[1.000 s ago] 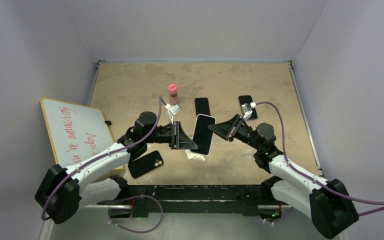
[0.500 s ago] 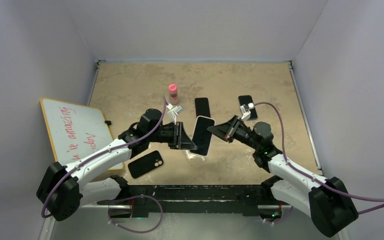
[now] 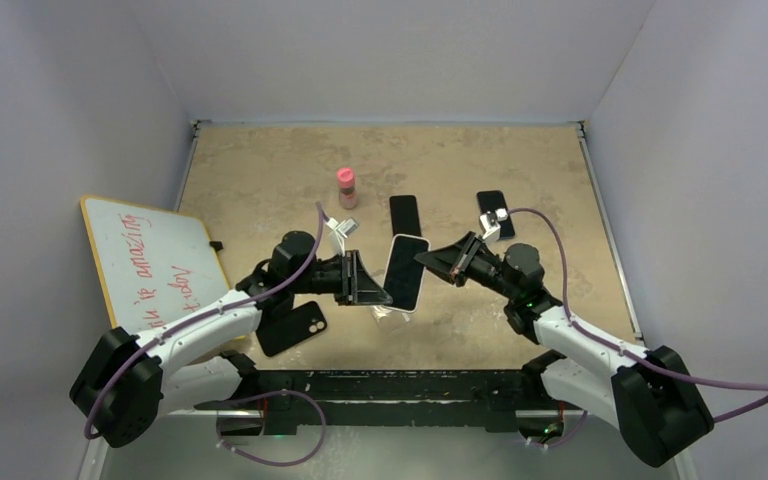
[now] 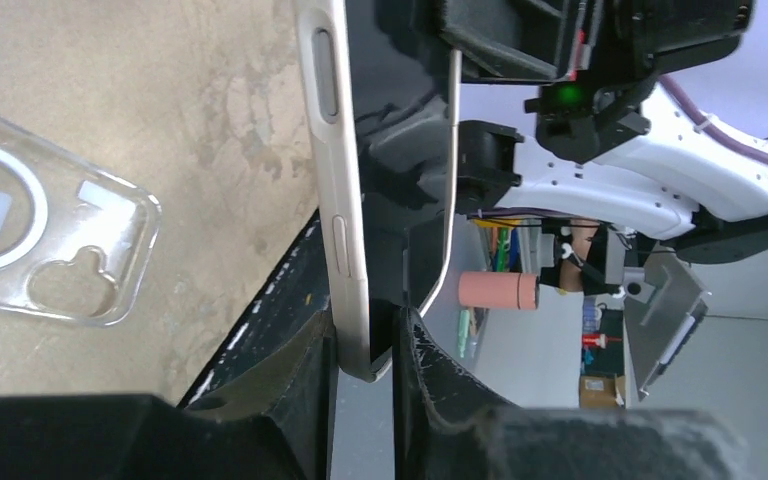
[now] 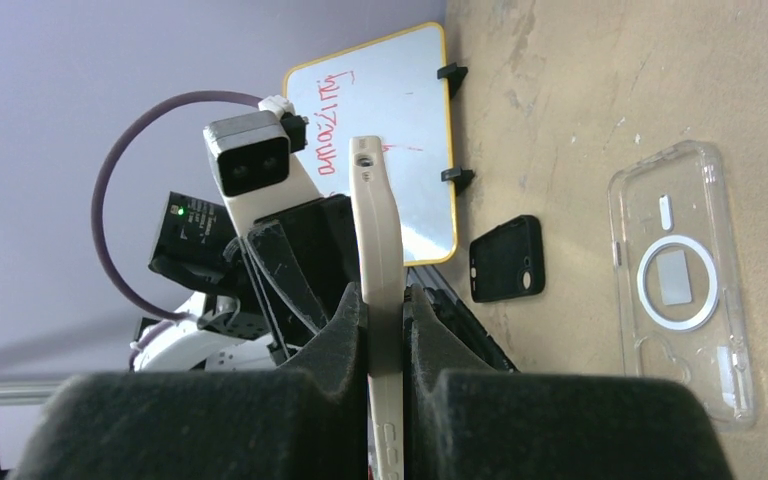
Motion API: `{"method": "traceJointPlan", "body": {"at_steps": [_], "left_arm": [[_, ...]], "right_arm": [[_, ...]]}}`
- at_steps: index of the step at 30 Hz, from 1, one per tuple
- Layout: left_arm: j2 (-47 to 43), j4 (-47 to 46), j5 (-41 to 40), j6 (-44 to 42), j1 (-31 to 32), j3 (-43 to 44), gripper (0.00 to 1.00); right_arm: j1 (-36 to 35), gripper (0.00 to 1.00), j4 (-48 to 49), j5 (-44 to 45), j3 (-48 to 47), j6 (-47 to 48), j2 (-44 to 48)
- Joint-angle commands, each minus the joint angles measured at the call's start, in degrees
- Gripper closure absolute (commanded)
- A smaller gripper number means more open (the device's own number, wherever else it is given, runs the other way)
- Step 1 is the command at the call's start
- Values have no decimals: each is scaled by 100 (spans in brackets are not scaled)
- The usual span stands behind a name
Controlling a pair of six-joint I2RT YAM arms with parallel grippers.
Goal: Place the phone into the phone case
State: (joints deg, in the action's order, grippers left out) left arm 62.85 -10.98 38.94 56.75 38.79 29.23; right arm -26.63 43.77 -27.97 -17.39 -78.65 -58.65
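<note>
Tan tabletop, pale walls on three sides. Whiteboard (image 3: 150, 262) overhangs the left edge; black case (image 3: 292, 328) lies beside it near the near edge.

Phone (image 3: 406, 272): held up off the surface over the middle of the tabletop, toward the near edge, screen tilted up. Left gripper (image 4: 365, 350) is closed on one corner, fingers pinching face and back. Right gripper (image 5: 385, 310) is clamped across its thickness at the opposite end. Both have it at once.

Clear case (image 5: 685, 290): flat on the table, open side up as far as I can judge, just below the phone and apart from it.

Handling, my estimate: the phone is rigid, moderately heavy, with a glass face and smooth metal rail, so slippery under the pads and unforgiving if dropped. I would hold it by the ends, leaving the long rails free to enter the case lip. The case looks thin, light and flexible; it will probably skate on the table when pressed, so seat one end first.

Hard to see:
- top view hides most of the case under the phone and left gripper
- phone's back is not visible, so I cannot check the camera cutout alignment
- left wrist view crops the phone's far end
- right pads cover its near end
</note>
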Motion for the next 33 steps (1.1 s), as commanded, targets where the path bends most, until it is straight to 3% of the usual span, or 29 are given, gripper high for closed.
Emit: {"method": "traceJointPlan", "body": {"at_steps": [1, 2, 5, 8, 9, 12, 14, 16, 18, 23, 27, 33], "left_arm": [[40, -375, 186, 287, 0, -102, 92], [70, -269, 170, 242, 0, -78, 100], [225, 431, -59, -168, 0, 156, 100], [173, 561, -166, -263, -1, 204, 100], [123, 602, -223, -299, -2, 228, 96], [-6, 1322, -639, -757, -3, 552, 63], [-126, 2055, -1107, -1181, -3, 862, 54], [-295, 2656, -1563, -1574, -2, 1167, 31], [-467, 3103, -1938, -1935, -3, 1438, 20], [-719, 4025, -2800, -2851, 2, 2149, 14], [-915, 4136, -3150, -3383, -2, 2291, 12], [-1022, 4123, -3722, -3613, -3, 2028, 12]], "right_arm": [[17, 100, 798, 178, -98, -447, 174], [18, 100, 759, 190, -83, -416, 192], [18, 100, 579, 47, -184, -276, 94], [18, 100, 552, -170, -249, -187, -39], [16, 100, 535, -187, -236, -167, -43], [17, 100, 261, -184, -256, 124, 29], [17, 100, -160, -153, -356, 490, 62], [13, 100, -785, -101, -526, 953, 67], [33, 100, -1321, -121, -722, 1468, -20], [90, 100, -2932, -290, -1390, 2886, -402], [191, 100, -4183, 86, -1907, 3842, -752], [601, 100, -5042, 304, -2235, 4817, -1548]]}}
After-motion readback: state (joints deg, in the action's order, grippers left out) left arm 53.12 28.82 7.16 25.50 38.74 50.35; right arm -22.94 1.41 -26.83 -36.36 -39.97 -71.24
